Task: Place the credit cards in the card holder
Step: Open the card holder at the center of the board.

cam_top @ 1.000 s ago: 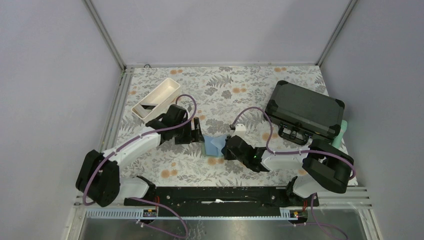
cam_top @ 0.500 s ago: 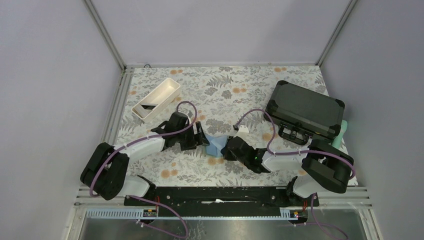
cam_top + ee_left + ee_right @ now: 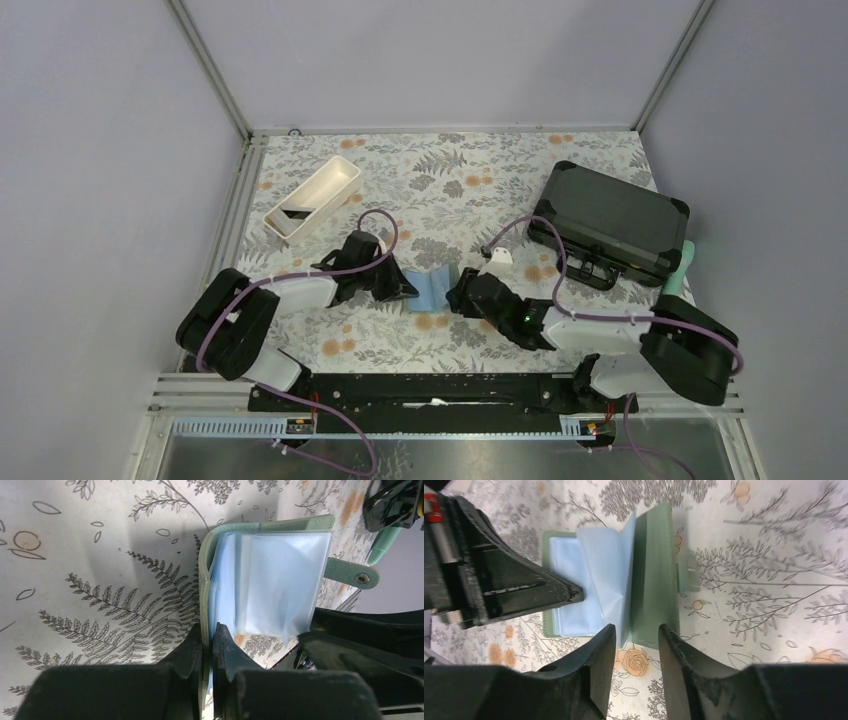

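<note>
The card holder point(image 3: 430, 287), a sage-green wallet with pale blue translucent pockets, lies opened on the floral table between the two arms. My left gripper point(image 3: 208, 631) is shut on the edge of its left green cover, and the blue pockets point(image 3: 270, 587) fan out beyond the jaws. In the top view the left gripper point(image 3: 408, 291) meets the holder from the left. My right gripper point(image 3: 636, 631) stands open just short of the right green cover point(image 3: 655, 580), with only tabletop between its fingers. In the top view the right gripper point(image 3: 459, 297) is beside the holder's right edge. The credit cards are out of view.
A white oblong tray point(image 3: 335, 180) with a dark shape inside stands at the back left. A large black hard case point(image 3: 610, 225) lies at the back right, with a mint-green object point(image 3: 680, 268) beside it at the table's right edge.
My left gripper came in from the left and shut on the holder's left cover. My right gripper opened and let go of the holder, which is still partly folded.
</note>
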You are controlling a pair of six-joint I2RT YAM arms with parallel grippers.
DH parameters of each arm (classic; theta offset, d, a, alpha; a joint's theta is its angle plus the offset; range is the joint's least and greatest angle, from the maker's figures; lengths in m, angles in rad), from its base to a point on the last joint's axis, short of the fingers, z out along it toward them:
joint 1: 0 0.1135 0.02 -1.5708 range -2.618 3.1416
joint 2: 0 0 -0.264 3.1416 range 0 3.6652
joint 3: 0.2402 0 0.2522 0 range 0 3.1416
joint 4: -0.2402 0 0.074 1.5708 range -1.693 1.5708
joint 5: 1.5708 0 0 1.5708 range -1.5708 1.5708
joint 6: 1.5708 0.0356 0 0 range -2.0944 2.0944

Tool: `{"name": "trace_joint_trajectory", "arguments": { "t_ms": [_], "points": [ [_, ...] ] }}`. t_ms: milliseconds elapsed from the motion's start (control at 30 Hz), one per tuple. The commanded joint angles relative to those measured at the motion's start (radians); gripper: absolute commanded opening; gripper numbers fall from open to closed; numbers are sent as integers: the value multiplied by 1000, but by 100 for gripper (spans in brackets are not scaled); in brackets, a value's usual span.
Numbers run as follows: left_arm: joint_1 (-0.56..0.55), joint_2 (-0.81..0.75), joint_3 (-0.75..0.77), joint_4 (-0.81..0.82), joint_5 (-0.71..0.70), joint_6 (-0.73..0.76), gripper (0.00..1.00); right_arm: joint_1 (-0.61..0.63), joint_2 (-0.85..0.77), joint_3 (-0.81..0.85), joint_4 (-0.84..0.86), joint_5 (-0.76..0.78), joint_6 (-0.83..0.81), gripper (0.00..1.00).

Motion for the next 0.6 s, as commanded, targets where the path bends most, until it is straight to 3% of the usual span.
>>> {"name": "trace_joint_trajectory", "arguments": {
  "t_ms": [0,67,200,367,567],
  "points": [
    [-3,-41,-7,67,6,-6,0,-6,-155,-14,-63,110,-87,50],
    [-3,-40,-1,63,10,-6,0,-6,-196,5,-73,92,-152,54],
    [-3,-35,10,61,16,-4,0,-7,-204,85,-65,-47,-264,53],
    [-6,-45,15,54,20,-1,0,-6,-116,158,1,-238,-252,39],
    [-7,-52,14,51,22,2,0,-6,24,200,64,-270,-224,30]
  ]
}}
